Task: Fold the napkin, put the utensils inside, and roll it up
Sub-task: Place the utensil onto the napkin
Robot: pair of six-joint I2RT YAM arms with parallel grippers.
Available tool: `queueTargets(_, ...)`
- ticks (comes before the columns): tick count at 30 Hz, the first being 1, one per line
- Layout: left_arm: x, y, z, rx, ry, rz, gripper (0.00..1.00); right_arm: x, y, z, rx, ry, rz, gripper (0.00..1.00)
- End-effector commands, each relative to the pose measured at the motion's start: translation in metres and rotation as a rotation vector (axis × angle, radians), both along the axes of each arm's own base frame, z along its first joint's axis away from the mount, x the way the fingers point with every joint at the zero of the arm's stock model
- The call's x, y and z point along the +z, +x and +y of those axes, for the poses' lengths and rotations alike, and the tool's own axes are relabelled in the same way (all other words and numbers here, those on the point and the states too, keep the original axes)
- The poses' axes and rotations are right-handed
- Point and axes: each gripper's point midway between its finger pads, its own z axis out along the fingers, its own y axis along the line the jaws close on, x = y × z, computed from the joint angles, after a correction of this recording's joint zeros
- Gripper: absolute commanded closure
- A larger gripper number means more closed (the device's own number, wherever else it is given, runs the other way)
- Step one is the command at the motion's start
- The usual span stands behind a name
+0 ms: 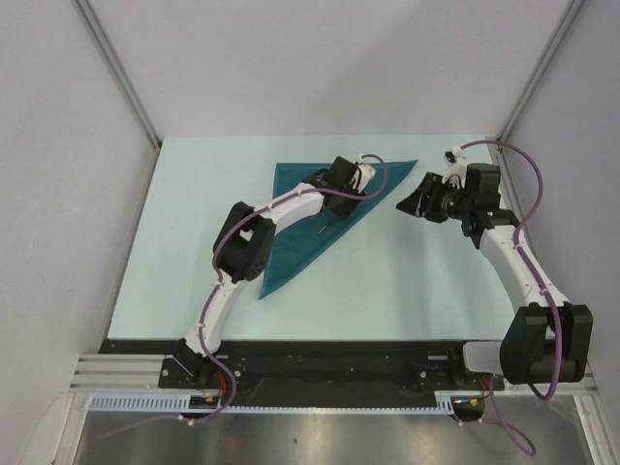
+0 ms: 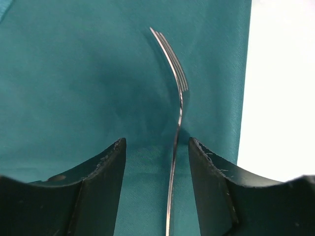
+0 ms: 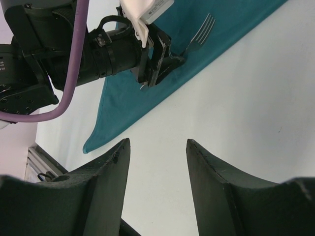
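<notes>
I'm seeing the napkin (image 1: 300, 242) lying folded into a triangle at upper centre of the top view, with the fork (image 2: 179, 113) resting on it between my spread left jaws. The right jaws are hanging spread over the bench (image 1: 387, 281). I'm judging the rolling not yet begun.

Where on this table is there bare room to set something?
Bare table left of the napkin and across the near middle, between napkin and right arm. Crowded: far middle, where left gripper, fork and right gripper cluster.

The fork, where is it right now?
In the left wrist view, the fork rests on the teal napkin, between the fingers of the left gripper.
</notes>
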Motion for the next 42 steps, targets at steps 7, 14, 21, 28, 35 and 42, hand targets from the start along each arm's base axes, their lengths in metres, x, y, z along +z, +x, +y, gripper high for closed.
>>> queueTargets(7,0.079,0.023,-0.026,0.05,-0.22,-0.128,0.38,0.008,-0.004,0.001,0.008,-0.011,-0.034,0.46)
queueTargets(14,0.059,0.037,-0.021,0.086,-0.248,-0.082,0.39,0.007,-0.005,-0.001,0.005,-0.022,-0.032,0.46)
queueTargets(21,0.054,0.036,-0.027,0.066,-0.266,-0.071,0.38,0.005,-0.002,-0.001,0.0,-0.021,-0.025,0.46)
queueTargets(28,0.053,0.035,-0.034,0.047,-0.294,-0.057,0.38,0.002,-0.001,-0.001,-0.002,-0.023,-0.017,0.46)
queueTargets(35,0.044,0.034,-0.038,0.056,-0.304,-0.035,0.37,-0.001,-0.001,-0.001,-0.001,-0.027,-0.009,0.46)
queueTargets(42,0.039,0.043,-0.036,0.092,-0.289,-0.044,0.37,-0.003,0.0,-0.002,-0.002,-0.029,-0.004,0.46)
